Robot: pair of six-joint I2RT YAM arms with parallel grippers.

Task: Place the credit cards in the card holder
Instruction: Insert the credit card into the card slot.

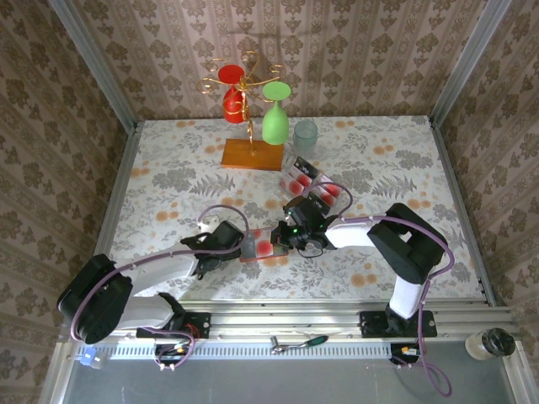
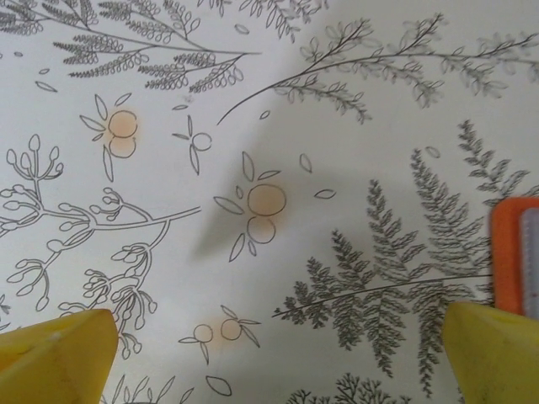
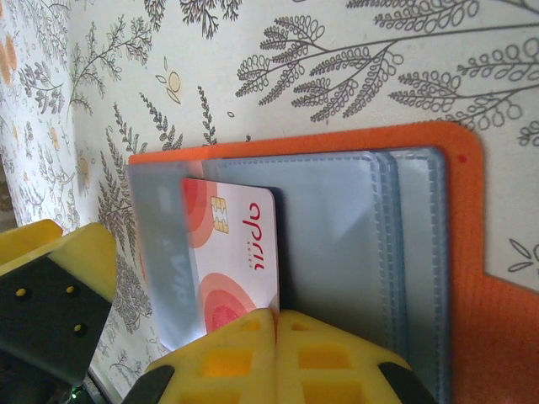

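The orange-red card holder (image 1: 263, 247) lies open on the flowered cloth between my two grippers, its clear sleeves facing up. My right gripper (image 3: 276, 316) is shut on the edge of one credit card (image 3: 236, 244), white with red blobs and a chip. That card stands over the holder (image 3: 472, 278), its left part under a clear sleeve. In the top view my right gripper (image 1: 283, 236) sits at the holder's right side. My left gripper (image 2: 278, 337) is open over bare cloth, with the holder's edge (image 2: 512, 257) beside its right finger. Several more credit cards (image 1: 301, 182) lie behind the holder.
A glass rack on an orange wooden base (image 1: 251, 156) stands at the back with a red glass (image 1: 232, 97) and a green glass (image 1: 275, 119). A clear tumbler (image 1: 305, 135) is beside it. A ratchet wrench (image 1: 299, 342) lies on the front rail.
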